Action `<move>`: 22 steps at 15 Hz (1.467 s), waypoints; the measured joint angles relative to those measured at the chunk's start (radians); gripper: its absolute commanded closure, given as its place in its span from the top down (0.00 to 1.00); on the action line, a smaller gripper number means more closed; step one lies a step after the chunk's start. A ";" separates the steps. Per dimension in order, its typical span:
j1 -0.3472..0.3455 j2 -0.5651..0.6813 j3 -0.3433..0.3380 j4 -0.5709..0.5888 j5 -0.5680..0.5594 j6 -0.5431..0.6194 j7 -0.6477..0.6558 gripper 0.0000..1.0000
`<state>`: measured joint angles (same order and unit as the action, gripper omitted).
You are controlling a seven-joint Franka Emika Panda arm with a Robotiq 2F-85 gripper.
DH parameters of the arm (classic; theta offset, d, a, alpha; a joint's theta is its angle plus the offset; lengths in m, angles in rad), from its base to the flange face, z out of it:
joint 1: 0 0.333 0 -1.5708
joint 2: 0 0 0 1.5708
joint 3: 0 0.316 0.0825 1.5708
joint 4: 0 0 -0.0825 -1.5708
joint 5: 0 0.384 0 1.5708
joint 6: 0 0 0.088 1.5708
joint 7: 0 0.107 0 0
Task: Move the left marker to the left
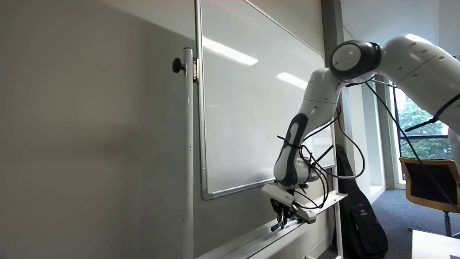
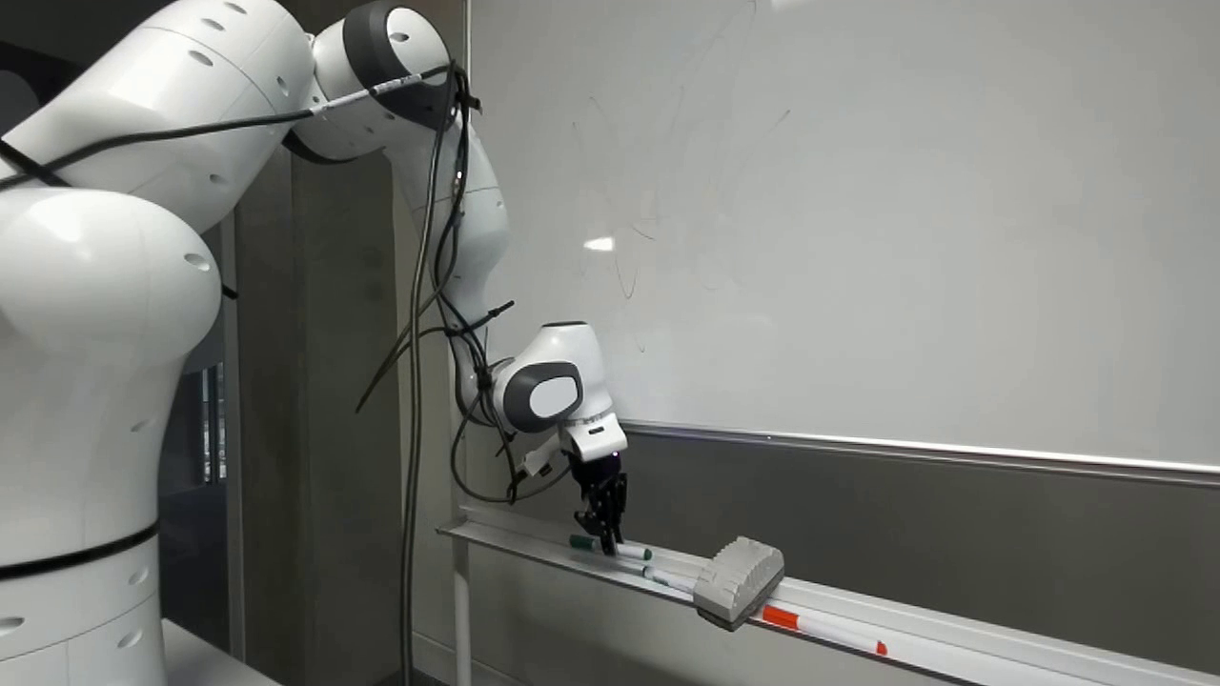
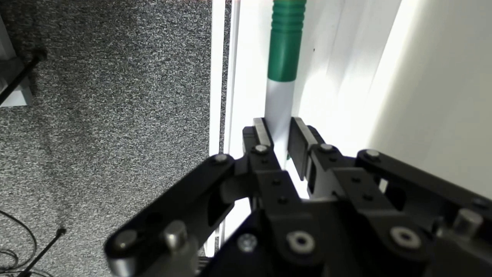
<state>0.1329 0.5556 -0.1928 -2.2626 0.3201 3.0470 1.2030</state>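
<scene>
The left marker, white with a green cap [image 3: 285, 57], is gripped across its white barrel by my gripper [image 3: 280, 125]. Its fingers [image 3: 300, 132] press on both sides of the barrel in the wrist view. In an exterior view the marker [image 2: 634, 551] lies along the whiteboard's tray [image 2: 519, 540], green at both ends, with the gripper [image 2: 610, 547] coming down onto it from above. Whether it touches the tray or hangs just over it, I cannot tell. Only the dark green cap [image 1: 275, 227] shows clearly beyond the gripper [image 1: 281, 223] in an exterior view.
A second marker [image 2: 667, 577] lies close by on the tray, partly behind a grey eraser [image 2: 739, 579]. Past the eraser is a marker with an orange-red cap [image 2: 782, 617]. The whiteboard [image 2: 858, 238] rises behind the tray. Its stand post [image 1: 188, 151] bounds one end.
</scene>
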 measured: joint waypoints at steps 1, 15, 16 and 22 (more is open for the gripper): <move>0.000 -0.006 0.000 -0.007 0.000 0.008 0.000 0.05; 0.063 -0.213 -0.028 -0.180 -0.002 0.024 -0.001 0.05; 0.074 -0.243 -0.038 -0.204 -0.003 0.024 -0.001 0.05; 0.144 -0.400 -0.132 -0.328 -0.061 0.002 0.000 0.05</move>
<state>0.2772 0.1561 -0.3247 -2.5906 0.2596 3.0491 1.2028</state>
